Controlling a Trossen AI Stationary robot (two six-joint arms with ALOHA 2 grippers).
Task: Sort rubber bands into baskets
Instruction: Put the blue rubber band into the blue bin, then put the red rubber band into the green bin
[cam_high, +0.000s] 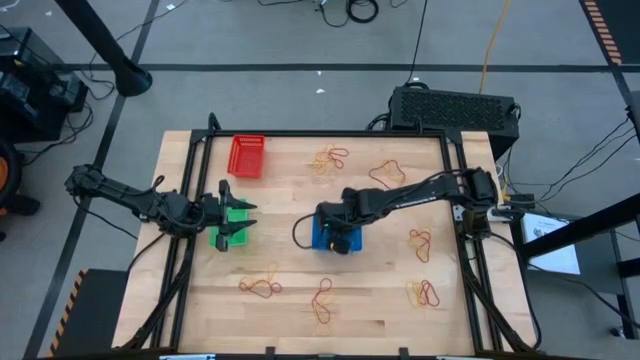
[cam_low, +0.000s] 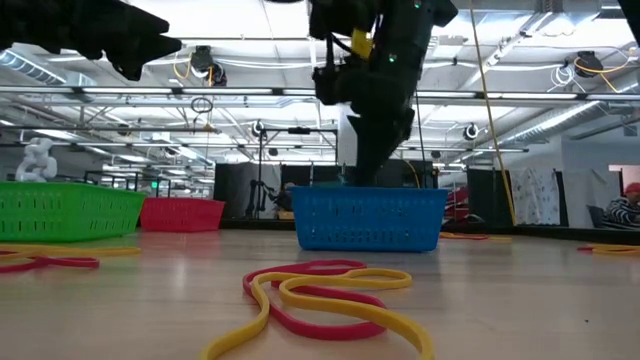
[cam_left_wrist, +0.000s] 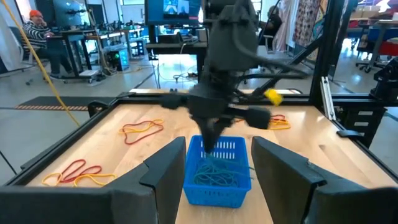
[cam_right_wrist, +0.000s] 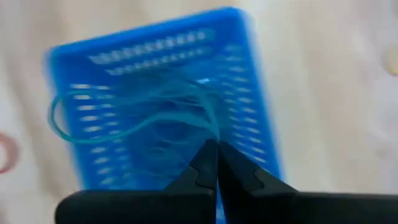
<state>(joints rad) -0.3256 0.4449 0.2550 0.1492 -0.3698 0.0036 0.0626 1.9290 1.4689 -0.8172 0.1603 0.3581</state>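
Note:
The blue basket (cam_high: 322, 238) stands mid-table with blue-green rubber bands (cam_left_wrist: 214, 177) lying in it. My right gripper (cam_right_wrist: 215, 148) points steeply down over it, shut on a thin blue-green rubber band (cam_right_wrist: 93, 127). The green basket (cam_high: 232, 228) is on the left and the red basket (cam_high: 247, 156) at the far left. My left gripper (cam_left_wrist: 217, 186) hovers level over the green basket, open, with nothing between its fingers. Red and yellow rubber bands (cam_low: 320, 295) lie loose on the wood. My right gripper pinches the blue-green band at one end of its loop (cam_right_wrist: 210, 134) between its two fingertips. The fingers come from above, slanting steeply down. The rest of the loop trails sideways from the tips over the blue basket (cam_right_wrist: 249, 93), slack.
Clusters of red and yellow bands lie at the far middle (cam_high: 330, 158), far right (cam_high: 388, 172), right (cam_high: 420, 243), near right (cam_high: 422, 293), near middle (cam_high: 322, 300) and near left (cam_high: 260, 288). A black frame (cam_high: 455, 170) borders the table.

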